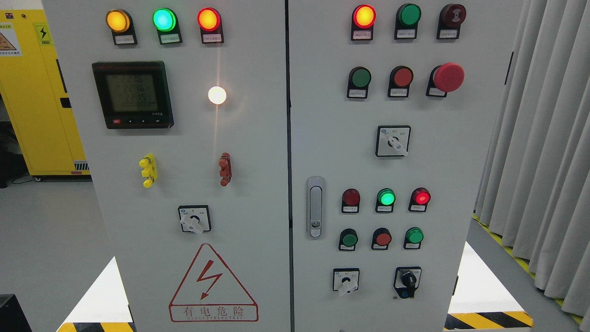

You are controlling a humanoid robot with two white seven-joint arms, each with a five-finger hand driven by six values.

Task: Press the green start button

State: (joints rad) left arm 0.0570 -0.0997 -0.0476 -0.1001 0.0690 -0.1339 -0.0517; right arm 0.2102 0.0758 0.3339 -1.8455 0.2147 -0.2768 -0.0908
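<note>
A grey two-door control cabinet (258,193) fills the head view. Its right door carries several green push buttons: one in the upper button row (360,78), one at the lower left (349,239), and one at the lower right (414,235). A red push button (402,77) and a big red mushroom stop button (448,77) sit beside the upper green one. A green lamp (386,198) glows in the lower lamp row. Neither hand nor arm shows in the picture.
The left door holds lit amber, green and red lamps, a digital meter (132,94), a white lamp (217,95) and a rotary switch (194,219). A door handle (315,207) is at centre. A yellow cabinet (32,92) stands left, grey curtains (544,138) right.
</note>
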